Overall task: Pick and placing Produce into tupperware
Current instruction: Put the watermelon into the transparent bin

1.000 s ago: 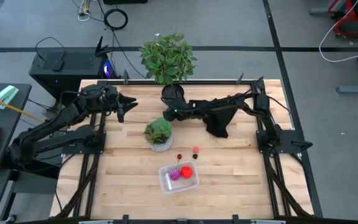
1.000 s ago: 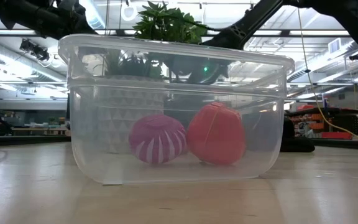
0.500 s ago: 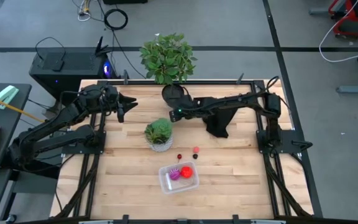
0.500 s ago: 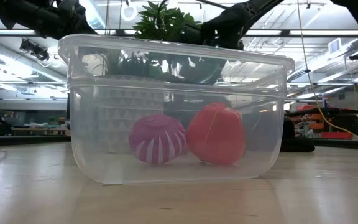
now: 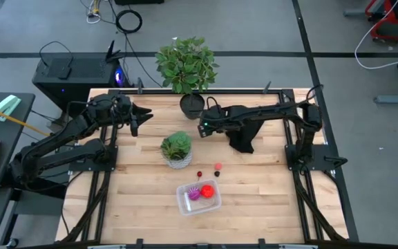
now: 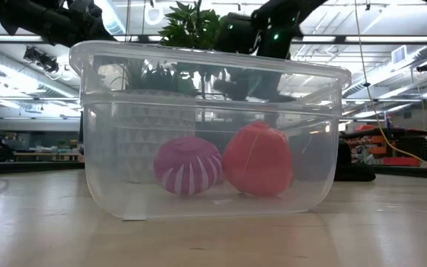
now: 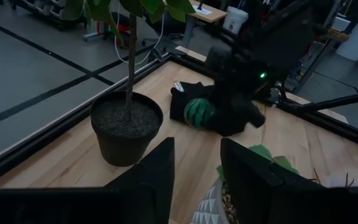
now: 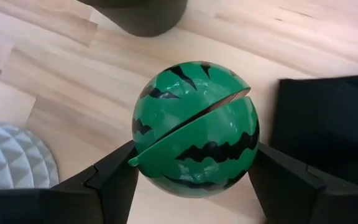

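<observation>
The green striped ball (image 8: 194, 129) is being held clamped between the fingers of the right gripper (image 5: 203, 127), which is being carried above the far part of the table (image 5: 268, 200), just beside the dark plant pot (image 5: 191, 105). From there the tupperware (image 5: 199, 197) is lying well toward the near edge, beyond the small white-potted plant (image 5: 177, 149), with a purple piece (image 6: 188, 165) and a red piece (image 6: 258, 159) already inside. The left gripper (image 5: 141, 115) is being kept waiting, fingers apart, at the far left.

Clear tupperware (image 6: 210, 141) on wooden table (image 6: 213, 237), purple piece (image 6: 187, 165), red piece (image 6: 258, 159) inside
</observation>
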Controlling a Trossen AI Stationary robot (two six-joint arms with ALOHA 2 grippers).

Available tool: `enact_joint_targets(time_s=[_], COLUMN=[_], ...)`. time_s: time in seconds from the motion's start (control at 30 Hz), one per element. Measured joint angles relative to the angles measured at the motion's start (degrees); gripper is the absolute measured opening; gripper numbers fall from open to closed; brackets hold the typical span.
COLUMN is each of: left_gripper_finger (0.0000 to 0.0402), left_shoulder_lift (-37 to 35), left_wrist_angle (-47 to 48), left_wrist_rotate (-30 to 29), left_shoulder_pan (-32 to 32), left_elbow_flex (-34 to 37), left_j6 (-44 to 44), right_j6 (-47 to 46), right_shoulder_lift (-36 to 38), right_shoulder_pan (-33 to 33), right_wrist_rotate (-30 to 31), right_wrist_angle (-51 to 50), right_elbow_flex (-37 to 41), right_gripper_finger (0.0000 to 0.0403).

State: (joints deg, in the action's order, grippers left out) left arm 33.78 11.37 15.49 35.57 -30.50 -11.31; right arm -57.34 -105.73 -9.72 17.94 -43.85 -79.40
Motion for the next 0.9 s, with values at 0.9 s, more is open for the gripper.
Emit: enact_joint_targets(time_s=[0.9], left_gripper_finger=[0.0140], left_shoulder_lift=[0.0], left_wrist_angle=[-0.4], left_wrist_rotate=[0.0], left_shoulder_pan=[0.0], left_elbow_flex=[0.0], left_j6=[0.0], right_j6=[-11.4], right_shoulder_lift=[32.8], right_shoulder_pan=[24.3], right_wrist_rotate=[-10.5], right_wrist_angle=[6.2], right_elbow_flex=[0.0], right_gripper_finger=[0.0280])
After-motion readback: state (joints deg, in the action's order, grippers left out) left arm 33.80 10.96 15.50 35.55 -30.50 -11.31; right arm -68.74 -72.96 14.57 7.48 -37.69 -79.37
